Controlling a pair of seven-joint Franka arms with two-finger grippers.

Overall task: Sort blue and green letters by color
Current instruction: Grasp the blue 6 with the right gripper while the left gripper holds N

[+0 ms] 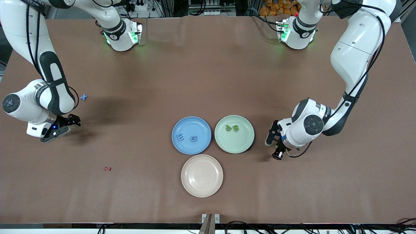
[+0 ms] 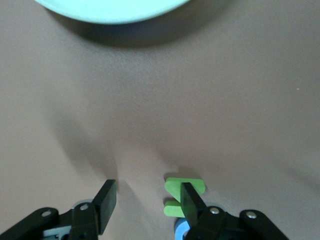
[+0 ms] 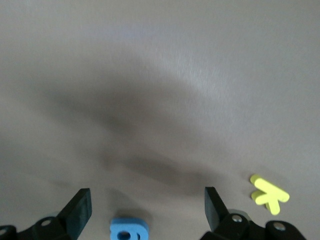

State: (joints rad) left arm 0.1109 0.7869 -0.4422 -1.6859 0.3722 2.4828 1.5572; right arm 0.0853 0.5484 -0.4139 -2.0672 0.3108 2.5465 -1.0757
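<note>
Two blue letters (image 1: 186,138) lie in the blue plate (image 1: 182,123), and two green letters (image 1: 232,128) lie in the green plate (image 1: 243,146) beside it, so the sort looks partly done. Some letters are still loose. A blue X (image 1: 84,97) lies on the table (image 1: 208,65) near the right arm's end. In the right wrist view another blue letter (image 3: 129,230) sits on the table between that gripper's fingers, with a yellow letter (image 3: 269,193) just beside it. In the left wrist view a green letter (image 2: 182,196) lies on the table partly under one finger, and a bit of blue (image 2: 181,229) shows under the gripper body; what it is cannot be told. A dark red letter (image 1: 107,168) lies alone, nearer the front camera than the X. The pinkish plate (image 1: 188,188) holds nothing.

The right gripper (image 1: 70,125) hangs low over the table at the right arm's end, jaws wide apart and astride the blue letter, which looks like the start of a pick. The left gripper (image 1: 274,146) is low over the table just beside the green plate, toward the left arm's end, jaws also apart and holding nothing.
</note>
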